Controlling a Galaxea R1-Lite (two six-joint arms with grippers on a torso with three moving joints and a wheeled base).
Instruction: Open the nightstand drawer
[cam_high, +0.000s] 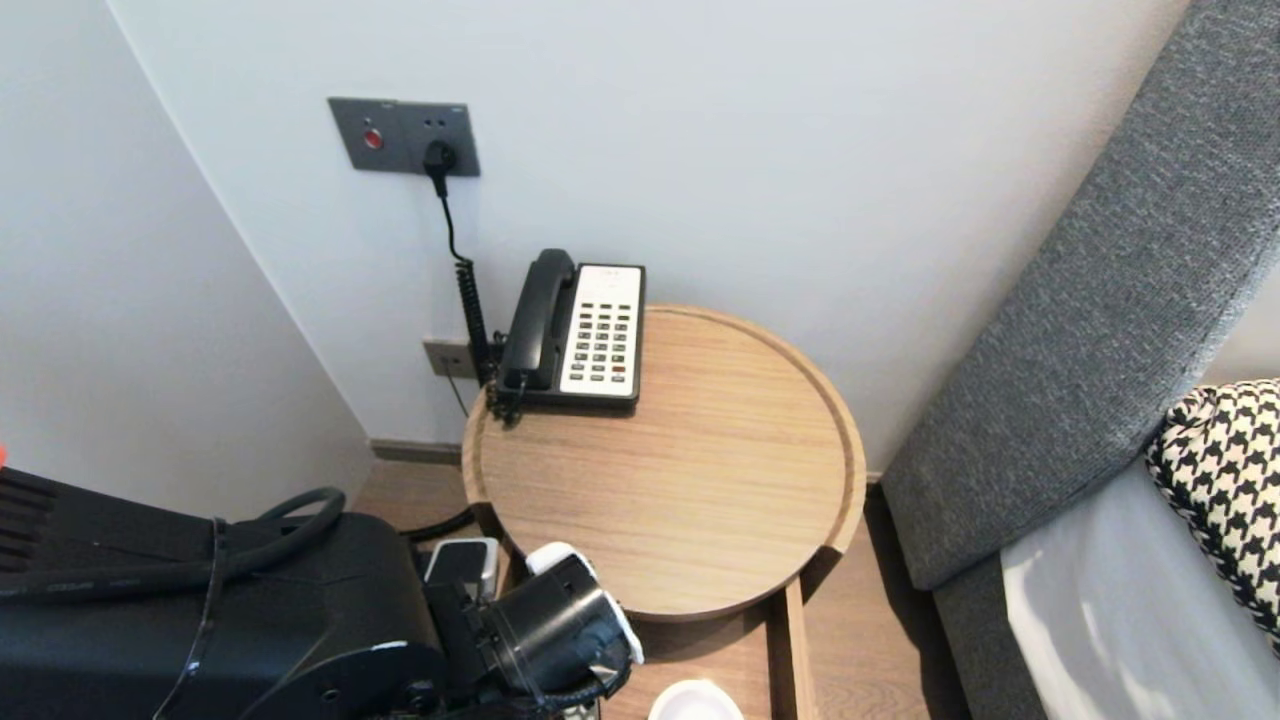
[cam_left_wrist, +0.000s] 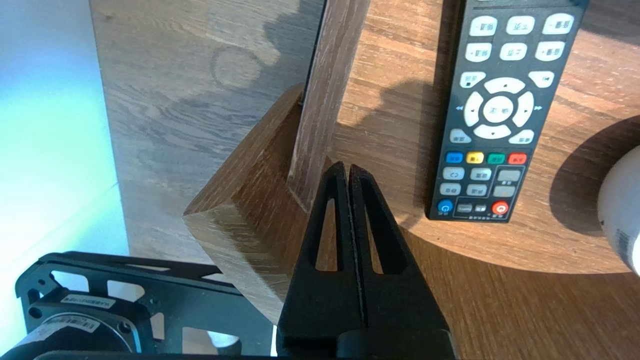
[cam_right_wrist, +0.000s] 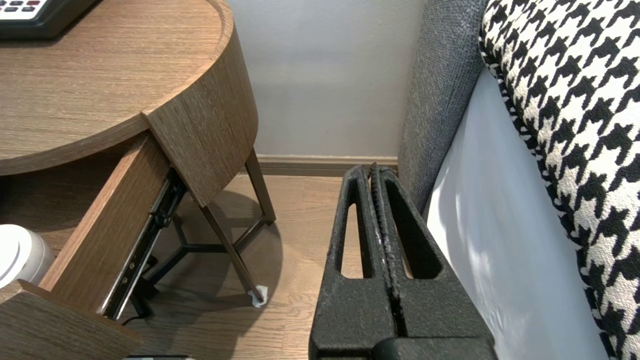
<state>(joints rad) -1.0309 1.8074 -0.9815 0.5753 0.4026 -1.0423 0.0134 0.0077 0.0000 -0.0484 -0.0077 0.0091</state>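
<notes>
Here, the left gripper (cam_left_wrist: 347, 167) is being held with its two fingers pressed fully together, and nothing is being gripped between them. Its tips are being kept over the corner of the open drawer (cam_left_wrist: 320, 75), where the left side wall is meeting the curved front board; whether the wood is being touched cannot be told. A black remote control (cam_left_wrist: 500, 110) is lying flat on the drawer floor, near that side wall and parallel to it, with its end of coloured buttons turned to the front board. A white round container (cam_left_wrist: 622, 210) is standing deeper toward the drawer's right side, apart from the remote control and only partly seen. The drawer is being carried under a round wooden bedside table (cam_high: 850, 440), at whose far left edge a desk telephone (cam_high: 580, 330) is resting. The right gripper (cam_right_wrist: 374, 170) is being kept parked and closed, empty, beside the grey bed frame (cam_right_wrist: 435, 100) and the houndstooth pillow (cam_right_wrist: 565, 100).
</notes>
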